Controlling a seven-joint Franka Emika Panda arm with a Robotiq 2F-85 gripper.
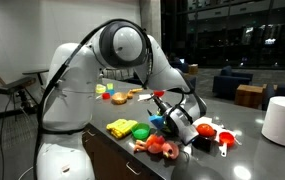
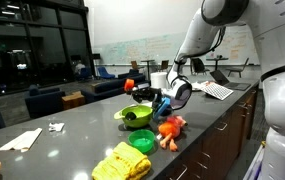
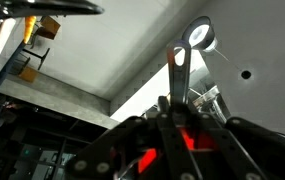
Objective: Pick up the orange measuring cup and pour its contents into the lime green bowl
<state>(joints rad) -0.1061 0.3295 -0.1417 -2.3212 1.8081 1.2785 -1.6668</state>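
The orange measuring cup is glimpsed as an orange-red patch between the fingers; it is clamped. The fingers are held well above the counter.

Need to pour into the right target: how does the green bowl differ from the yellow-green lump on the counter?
Shape: the bowl is round with an open hollow; the lump is blocky and bumpy, with no hollow showing. Colour: the bowl is bright lime green, the lump is yellower. Place: in an exterior view the lump lies nearer the camera and the bowl farther along. Both rest on the dark counter.
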